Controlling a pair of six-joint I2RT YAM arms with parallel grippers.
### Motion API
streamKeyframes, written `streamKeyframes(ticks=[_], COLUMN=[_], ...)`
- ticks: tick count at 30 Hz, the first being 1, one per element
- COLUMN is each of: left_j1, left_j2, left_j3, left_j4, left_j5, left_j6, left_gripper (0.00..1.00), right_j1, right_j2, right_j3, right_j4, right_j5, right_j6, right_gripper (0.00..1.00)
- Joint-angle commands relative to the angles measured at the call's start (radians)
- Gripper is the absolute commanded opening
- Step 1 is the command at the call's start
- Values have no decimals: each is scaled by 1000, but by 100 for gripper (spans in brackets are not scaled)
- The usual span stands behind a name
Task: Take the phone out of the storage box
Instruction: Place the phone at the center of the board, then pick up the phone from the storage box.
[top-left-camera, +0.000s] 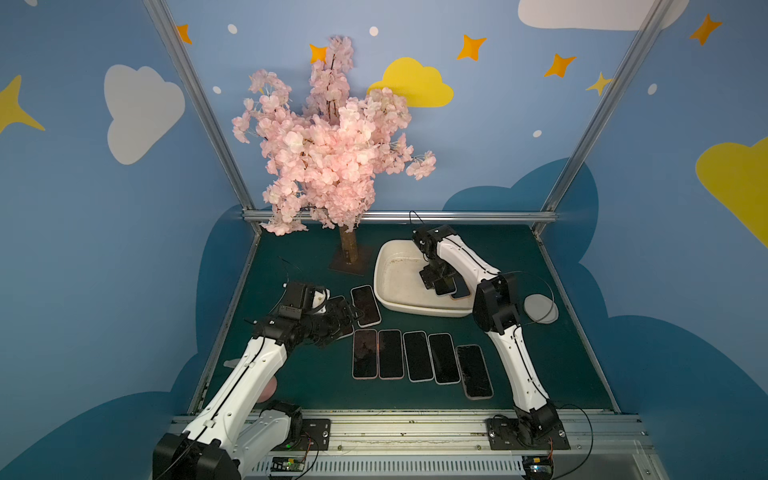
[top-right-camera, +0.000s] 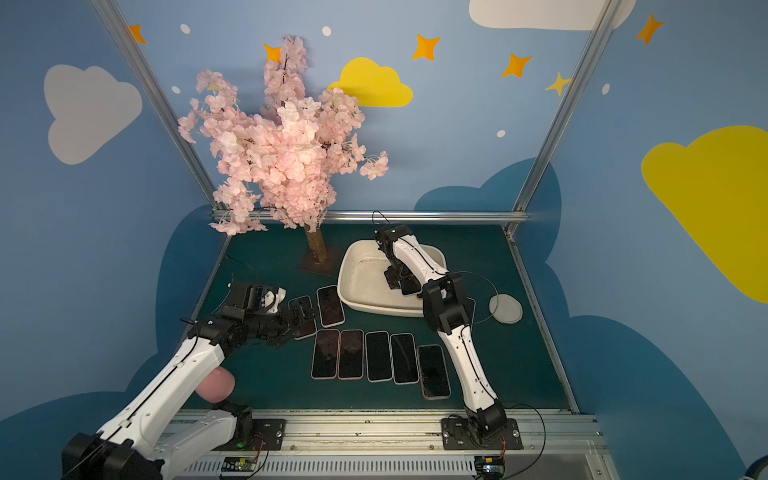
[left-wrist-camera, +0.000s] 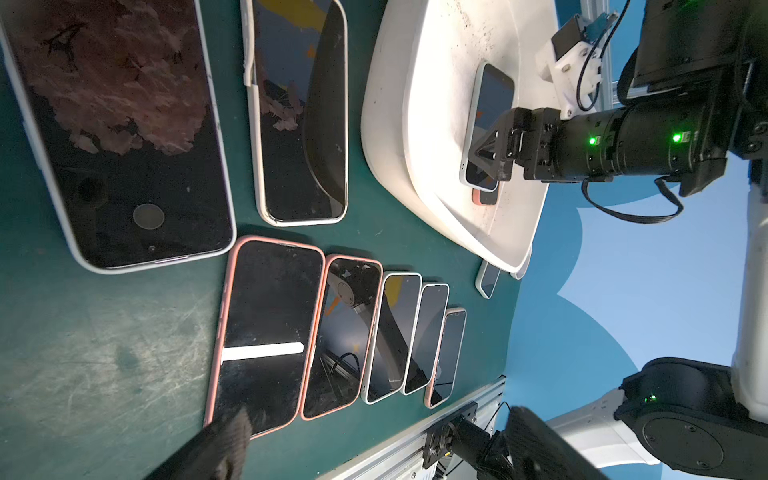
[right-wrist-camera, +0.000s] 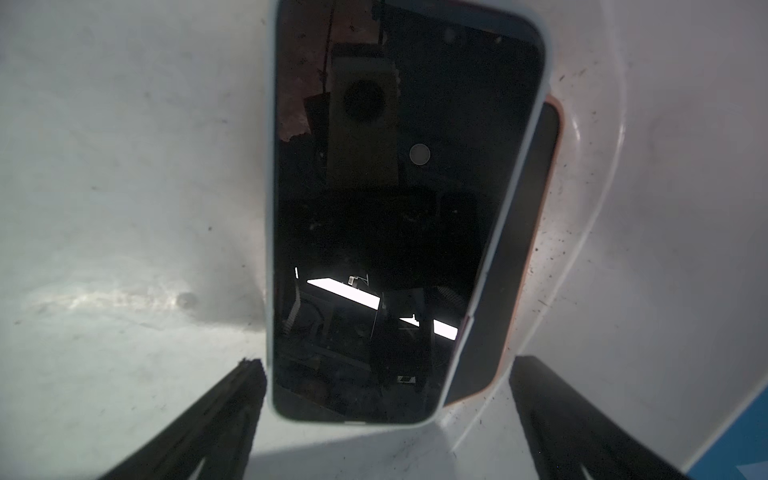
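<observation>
The right tool (right-wrist-camera: 386, 360) is down inside the storage box (top-left-camera: 419, 309), jaws spread wide and gripping nothing, one finger on each side of the near end of the white-cased phone (right-wrist-camera: 395, 187). That phone lies screen-up in the box, askew on top of a pink-cased phone (right-wrist-camera: 528, 249) that sits against the curved wall. Whether a pad already brushes the white case is hard to say, since the wrist view is dim and close. The main danger, as I judge it, is the stack. If the jaws close too low they could catch both cases at once, or pinch only the upper one where it overhangs, so that it rocks, slides off and drops back. The finger on the wall side has little room (the box curves up right there) and could jam against the plastic and drag the light tub across the counter (top-left-camera: 291, 374). The glossy case may also slip in a shallow end-on grip. The left tool (top-left-camera: 343, 320) hangs open and empty, well apart, beside the row of phones (top-left-camera: 417, 361) laid out on the counter.
</observation>
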Motion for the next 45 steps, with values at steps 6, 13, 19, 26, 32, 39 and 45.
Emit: streamKeyframes(ticks=[6,13,19,26,32,39,45], left_j1=[-2,-2,-1,-1,-1,-1,-1], left_j2=[22,19,27,30,28,21,27], left_j3=[35,33,35,27,21,7,15], left_j4=[-36,-42,-43,-43,-46,-47,-54], left_j5=[14,7,11,14,15,17,18], left_j6=[18,15,13,10,7,-1,-1], left_gripper=[100,100,100,100,100,100,100], right_j1=[-3,-28,-35,21,61,64,40], right_j2=[55,88,103,112,137,138,137], right_j3=[34,42,40,44,54,52,48], right_j4=[-11,-12,-12,27,31,49,50], right_j5=[-7,-63,-140,-159,-157,-183,-184], right_j6=[39,57,76,11,-42,-60,-21], right_gripper=[99,98,92,89,88,89,95])
